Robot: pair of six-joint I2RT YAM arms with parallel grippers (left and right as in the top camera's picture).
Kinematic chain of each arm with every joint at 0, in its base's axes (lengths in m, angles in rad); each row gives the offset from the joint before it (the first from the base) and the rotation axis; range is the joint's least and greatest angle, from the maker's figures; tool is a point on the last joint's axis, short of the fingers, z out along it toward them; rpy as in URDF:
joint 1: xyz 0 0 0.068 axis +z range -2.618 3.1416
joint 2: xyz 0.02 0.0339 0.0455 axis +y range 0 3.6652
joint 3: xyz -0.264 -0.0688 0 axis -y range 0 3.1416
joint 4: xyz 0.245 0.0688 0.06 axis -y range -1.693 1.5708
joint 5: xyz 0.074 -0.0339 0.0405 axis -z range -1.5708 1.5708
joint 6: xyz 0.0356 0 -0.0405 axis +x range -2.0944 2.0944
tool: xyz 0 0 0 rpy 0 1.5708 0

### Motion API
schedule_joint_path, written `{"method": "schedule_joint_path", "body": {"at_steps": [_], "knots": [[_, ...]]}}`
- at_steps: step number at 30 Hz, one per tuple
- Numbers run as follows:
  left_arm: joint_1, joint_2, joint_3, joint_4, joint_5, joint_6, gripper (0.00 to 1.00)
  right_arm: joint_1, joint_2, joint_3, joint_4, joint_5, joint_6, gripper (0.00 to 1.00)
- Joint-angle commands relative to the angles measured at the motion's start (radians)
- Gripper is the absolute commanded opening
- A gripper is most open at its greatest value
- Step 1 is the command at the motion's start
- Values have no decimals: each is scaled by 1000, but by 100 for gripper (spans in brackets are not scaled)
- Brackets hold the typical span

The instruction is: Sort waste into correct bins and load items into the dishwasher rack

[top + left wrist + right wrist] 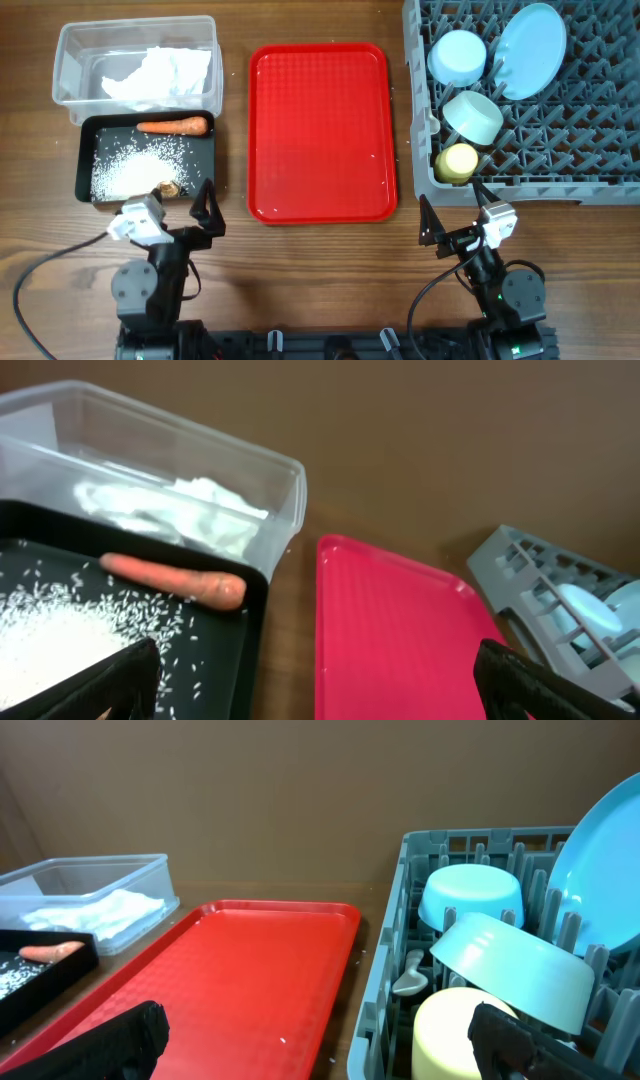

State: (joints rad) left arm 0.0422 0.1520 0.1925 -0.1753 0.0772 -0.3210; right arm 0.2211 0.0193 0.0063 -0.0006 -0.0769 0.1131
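Idling; task looks done | my left jaws, right jaws apart, empty | waste (160, 75) in tubs (66, 60) left of red tray (318, 130), dishes (530, 50) in rack (600, 160) right of it | next: nothing to grab

- Dishwasher rack (570, 150): cut off by the top and right edges overhead. Only one corner is caught in the left wrist view.
- Pale blue plate (605, 860): cropped by the right edge in the right wrist view.
- Yellow cup (440, 1040): base lost below the frame, standing in front of the mint-green bowl (510, 965).
- White spoon (410, 982): a small part is seen against the rack wall; the rest is hidden.
- Black bin (255, 620) and rice (50, 640): cropped at left and bottom in the left wrist view.
- Brown lump (168, 189): too small to be identified.
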Motion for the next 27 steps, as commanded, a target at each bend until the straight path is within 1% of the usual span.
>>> {"method": "schedule_joint_path", "body": {"at_steps": [1, 6, 13, 18, 20, 27], "knots": [[0, -78, -42, 8, -12, -2, 100, 4, -8, -1, 2, 18, 18, 100], [-1, -146, -79, 21, -19, -2, 100, 4, -8, -1, 2, 18, 19, 100], [-1, -149, -180, 236, -18, -6, 100, 4, -8, -1, 2, 18, 18, 100], [-1, -149, -187, 164, -18, -10, 100, 4, -8, -1, 2, 18, 18, 100], [-7, -148, -187, 100, -3, -10, 100, 4, -8, -1, 2, 18, 18, 100], [-13, -133, -187, 106, 11, -9, 100, 4, -8, -1, 2, 18, 18, 100]]}}
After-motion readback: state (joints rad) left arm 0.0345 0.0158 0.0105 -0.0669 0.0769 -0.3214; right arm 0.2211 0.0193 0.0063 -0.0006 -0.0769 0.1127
